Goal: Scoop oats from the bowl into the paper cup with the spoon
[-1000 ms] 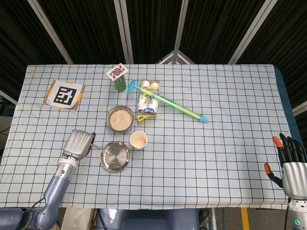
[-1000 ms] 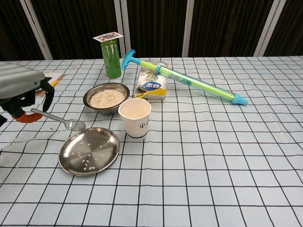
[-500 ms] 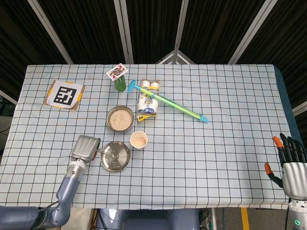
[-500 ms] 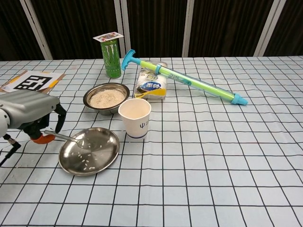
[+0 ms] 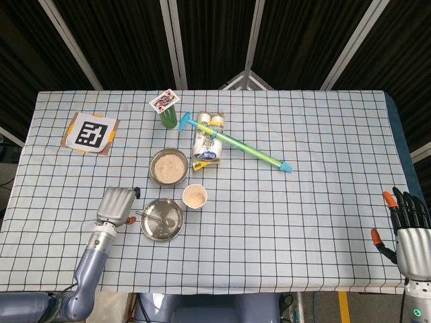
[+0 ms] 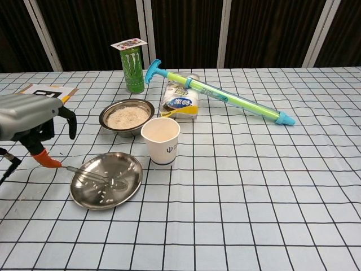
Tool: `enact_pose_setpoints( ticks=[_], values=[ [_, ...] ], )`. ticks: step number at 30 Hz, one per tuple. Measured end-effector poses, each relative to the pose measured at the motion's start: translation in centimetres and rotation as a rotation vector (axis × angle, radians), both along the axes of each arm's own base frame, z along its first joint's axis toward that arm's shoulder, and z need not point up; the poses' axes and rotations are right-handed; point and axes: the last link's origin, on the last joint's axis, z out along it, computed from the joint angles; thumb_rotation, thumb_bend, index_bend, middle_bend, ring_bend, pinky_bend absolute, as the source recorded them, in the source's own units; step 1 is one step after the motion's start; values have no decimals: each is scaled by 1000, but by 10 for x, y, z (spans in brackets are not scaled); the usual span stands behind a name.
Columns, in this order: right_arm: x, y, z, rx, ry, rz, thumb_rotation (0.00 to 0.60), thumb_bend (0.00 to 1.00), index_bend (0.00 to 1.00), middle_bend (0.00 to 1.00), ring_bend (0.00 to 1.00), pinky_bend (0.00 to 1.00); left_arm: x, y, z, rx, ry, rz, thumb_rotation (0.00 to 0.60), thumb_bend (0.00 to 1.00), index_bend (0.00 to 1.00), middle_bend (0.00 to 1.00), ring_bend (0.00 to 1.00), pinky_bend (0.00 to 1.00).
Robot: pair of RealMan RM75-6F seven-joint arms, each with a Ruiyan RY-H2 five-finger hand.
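Observation:
The steel bowl of oats (image 5: pixel 169 167) (image 6: pixel 127 117) stands behind the white paper cup (image 5: pixel 195 196) (image 6: pixel 161 141), which has oats in it. The metal spoon (image 5: pixel 156 217) (image 6: pixel 98 178) lies in the flat steel plate (image 5: pixel 176 229) (image 6: pixel 125 165), its handle over the left rim; a few oat flakes lie on the plate. My left hand (image 5: pixel 116 205) (image 6: pixel 31 118) hovers just left of the plate with fingers apart; its orange-tipped finger points down close to the handle's end. My right hand (image 5: pixel 407 229) hangs open off the table's front right corner.
A green can (image 5: pixel 168 116) (image 6: pixel 133 70) topped with a playing card stands at the back. A green and blue water squirter (image 5: pixel 239 143) (image 6: pixel 225 99) lies across a snack packet (image 5: pixel 207 145). A printed marker card (image 5: pixel 90 132) sits far left.
My left hand carried the spoon down into the plate, let it go and moved slightly to the left. The spoon now lies flat in the plate. The right hand stayed still.

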Motion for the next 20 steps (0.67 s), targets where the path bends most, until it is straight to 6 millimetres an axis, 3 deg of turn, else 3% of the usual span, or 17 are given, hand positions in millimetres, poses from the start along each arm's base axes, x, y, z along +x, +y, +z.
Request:
enact_pose_setpoints(
  ticks=[3, 9, 11, 13, 15, 20],
  values=[
    [0, 0, 0, 0, 1, 1, 600, 384, 0, 44, 0, 87, -4, -4, 15, 43, -38, -18, 600, 169, 331, 777, 822, 932],
    [0, 0, 0, 6, 4, -3, 600, 383, 0, 44, 0, 87, -24, -27, 55, 147, -111, -61, 600, 169, 44, 178, 288, 436],
    [-1, -1, 0, 10, 3, -7, 600, 383, 0, 44, 0, 87, -35, -41, 71, 174, -134, -63, 600, 168, 0, 36, 110, 282],
    [-1, -1, 0, 11, 3, -8, 600, 383, 0, 44, 0, 87, -48, -57, 86, 197, -144, -65, 600, 162, 0, 0, 20, 138],
    [-1, -2, 0, 13, 5, -7, 600, 383, 0, 44, 0, 87, -59, -72, 98, 220, -139, -68, 600, 152, 0, 0, 0, 53],
    [-2, -3, 1, 21, 6, -11, 600, 383, 0, 44, 0, 87, -92, -98, 126, 317, -44, -96, 600, 135, 0, 0, 0, 18]
  ],
)
